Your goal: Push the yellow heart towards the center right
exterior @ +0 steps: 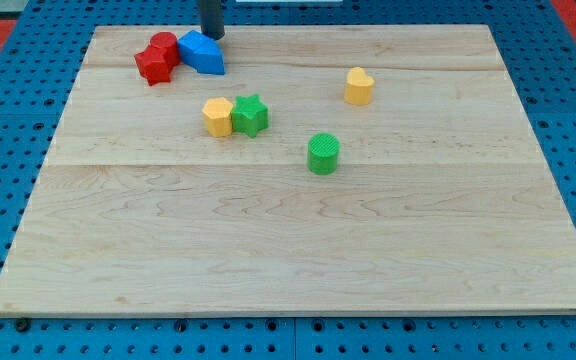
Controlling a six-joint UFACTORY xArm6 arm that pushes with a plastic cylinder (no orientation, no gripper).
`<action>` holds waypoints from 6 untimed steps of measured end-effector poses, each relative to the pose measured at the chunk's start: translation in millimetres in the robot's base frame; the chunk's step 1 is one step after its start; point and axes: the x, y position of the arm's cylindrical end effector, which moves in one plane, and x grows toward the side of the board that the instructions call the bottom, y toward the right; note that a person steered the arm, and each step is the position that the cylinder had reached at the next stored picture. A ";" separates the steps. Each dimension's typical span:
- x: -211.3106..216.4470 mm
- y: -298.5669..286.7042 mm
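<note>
The yellow heart (pixel 359 86) sits in the upper right part of the wooden board (pixel 298 250). My tip (pixel 212 36) is at the view's top, just above the blue block (pixel 202 52) and far to the left of the yellow heart. The rod comes down from the top edge of the view.
Two red blocks (pixel 156 57) touch each other left of the blue block. A yellow hexagon block (pixel 218 116) touches a green star (pixel 250 115) near the board's upper middle. A green cylinder (pixel 323 154) stands below and left of the heart. Blue pegboard surrounds the board.
</note>
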 end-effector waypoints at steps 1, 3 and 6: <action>0.1 0.0; 40.3 88.7; 77.8 159.2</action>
